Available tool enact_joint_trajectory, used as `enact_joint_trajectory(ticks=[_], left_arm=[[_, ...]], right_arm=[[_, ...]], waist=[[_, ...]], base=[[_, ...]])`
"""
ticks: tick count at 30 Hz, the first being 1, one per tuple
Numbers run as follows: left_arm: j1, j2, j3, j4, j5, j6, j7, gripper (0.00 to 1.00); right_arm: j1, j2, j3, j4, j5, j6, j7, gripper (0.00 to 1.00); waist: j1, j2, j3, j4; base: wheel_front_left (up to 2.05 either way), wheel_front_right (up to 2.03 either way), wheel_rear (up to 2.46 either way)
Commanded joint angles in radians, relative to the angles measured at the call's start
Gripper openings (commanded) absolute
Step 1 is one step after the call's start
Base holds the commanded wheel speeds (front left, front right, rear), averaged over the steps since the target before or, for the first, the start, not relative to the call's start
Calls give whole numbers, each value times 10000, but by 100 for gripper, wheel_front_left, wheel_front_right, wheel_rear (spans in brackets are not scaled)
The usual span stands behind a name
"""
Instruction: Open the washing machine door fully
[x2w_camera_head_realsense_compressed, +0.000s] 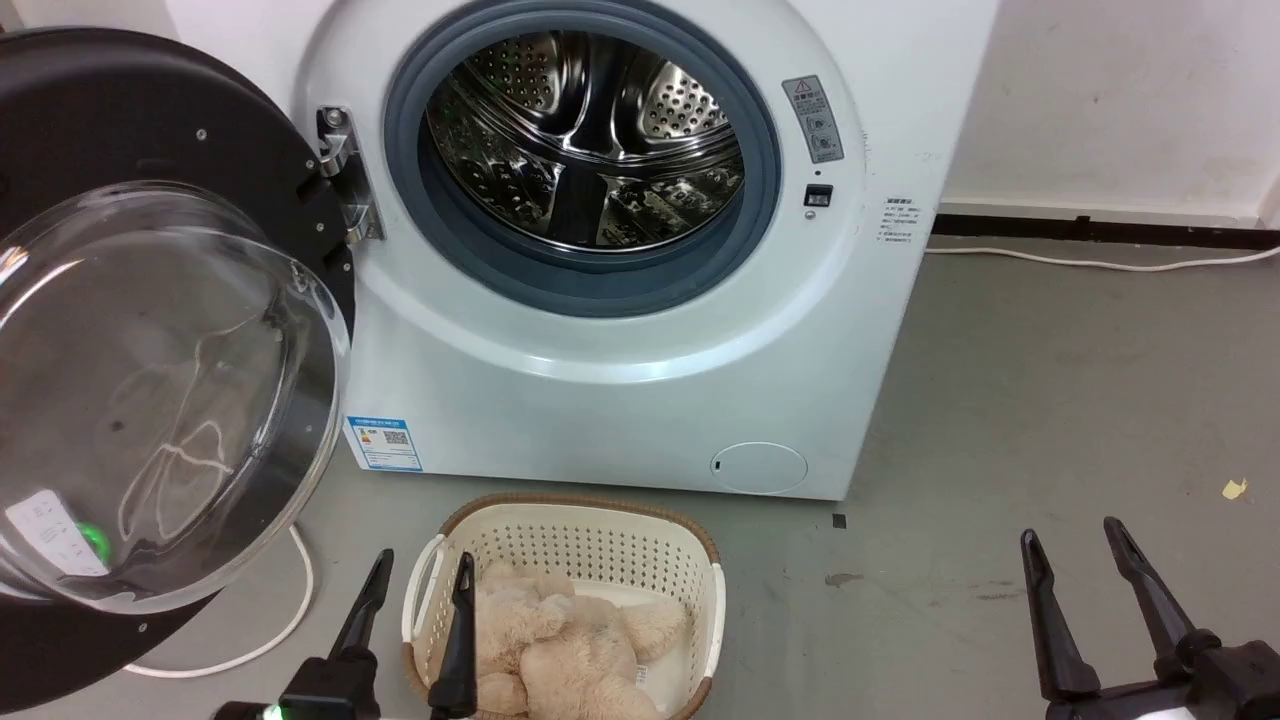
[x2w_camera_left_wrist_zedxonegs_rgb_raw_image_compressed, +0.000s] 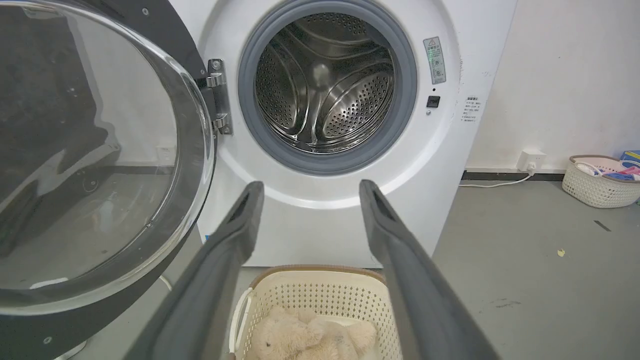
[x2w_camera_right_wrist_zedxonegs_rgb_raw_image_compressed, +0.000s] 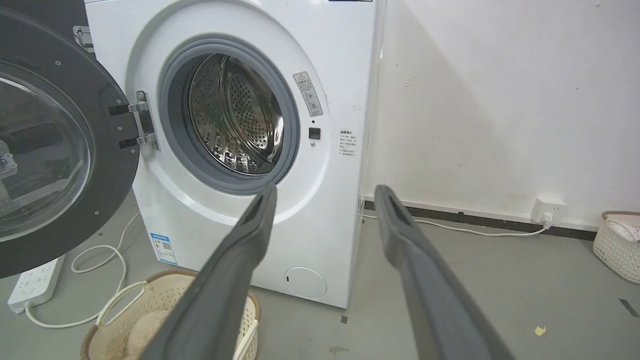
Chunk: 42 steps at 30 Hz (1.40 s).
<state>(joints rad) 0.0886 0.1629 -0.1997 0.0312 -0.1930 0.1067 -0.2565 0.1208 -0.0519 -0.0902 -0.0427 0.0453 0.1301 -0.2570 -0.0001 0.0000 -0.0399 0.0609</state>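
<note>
The washing machine door (x2w_camera_head_realsense_compressed: 150, 390) hangs swung wide to the left on its metal hinge (x2w_camera_head_realsense_compressed: 345, 175), black ring and clear glass bowl facing me; the same door (x2w_camera_left_wrist_zedxonegs_rgb_raw_image_compressed: 95, 150) (x2w_camera_right_wrist_zedxonegs_rgb_raw_image_compressed: 50, 150) also fills the left of both wrist views. The steel drum (x2w_camera_head_realsense_compressed: 590, 140) lies exposed behind its grey rubber ring. My left gripper (x2w_camera_head_realsense_compressed: 422, 572) is open at the lower left, just right of the door's lower rim and not touching it. My right gripper (x2w_camera_head_realsense_compressed: 1072, 535) is open at the lower right over bare floor, holding nothing.
A cream basket (x2w_camera_head_realsense_compressed: 690, 560) holding a beige plush toy (x2w_camera_head_realsense_compressed: 570, 640) stands on the floor before the machine, right by my left fingers. A white cable (x2w_camera_head_realsense_compressed: 290, 610) loops under the door. A power strip (x2w_camera_right_wrist_zedxonegs_rgb_raw_image_compressed: 35, 280) lies left; another basket (x2w_camera_left_wrist_zedxonegs_rgb_raw_image_compressed: 597, 182) sits far right.
</note>
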Motion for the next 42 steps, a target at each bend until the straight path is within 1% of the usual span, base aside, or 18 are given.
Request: enact_joint_trajectory(ticks=[1, 9, 13, 14, 42], left_arm=[[168, -123, -16, 4, 87, 105, -52, 100], [114, -370, 240, 105, 174, 86, -52, 100], [-1, -500, 300, 181, 133, -112, -52, 100], [37, -513, 254, 153, 141, -86, 10, 0], [-161, -647, 605, 50, 524, -298, 559, 0]], right_arm=[[140, 16, 18, 1, 65, 6, -46, 100], [99, 16, 61, 1, 120, 6, -47, 100], [47, 17, 142, 28, 167, 6, -47, 100], [20, 0, 124, 12, 120, -2, 4, 0], [-247, 2, 286, 101, -4, 0, 560, 0]], waist=[[1, 0, 3, -27], [1, 0, 41, -18], [1, 0, 125, 34], [1, 0, 117, 30], [1, 0, 179, -109]], base=[[0, 0, 0], [0, 0, 0], [0, 0, 0], [0, 0, 0], [0, 0, 0]])
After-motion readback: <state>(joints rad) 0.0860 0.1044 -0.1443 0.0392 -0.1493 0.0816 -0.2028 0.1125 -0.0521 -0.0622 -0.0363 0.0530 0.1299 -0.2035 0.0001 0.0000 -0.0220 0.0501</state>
